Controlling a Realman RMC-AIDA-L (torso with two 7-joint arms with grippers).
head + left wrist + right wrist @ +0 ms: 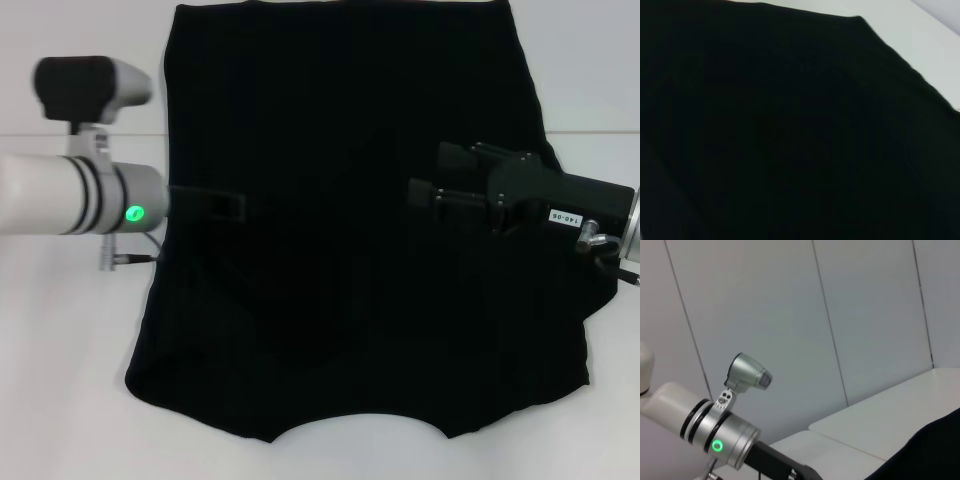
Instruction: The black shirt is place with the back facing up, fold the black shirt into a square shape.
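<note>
across the middle of the head view, filling most of the frame from the top edge down to near the bottom, lies the large plain black short-sleeved cloth shirt (350, 300), spread on the flat white table (60, 400). its lower edge, near the bottom of the frame, curves in a shallow scoop between two rounded corners. no lettering shows on the side facing up. the left wrist view is almost wholly taken up by the same dark cloth (790, 140), with a strip of white table (920, 35) along the upper right.

at the left edge of the head view, about mid-height, the left arm reaches in: a white and silver cylinder with a green light, and beyond it the left gripper (222, 204), black against black cloth, over the shirt's left side. whether its fingers are released or clenched cannot be told. the right wrist view shows this arm's silver wrist at the lower left.

at the right, about mid-height, the right gripper (425, 192) points toward the centre of the frame over the shirt's right part. its two dark fingers (455, 158) sit apart from one another, released, grasping nothing.
</note>
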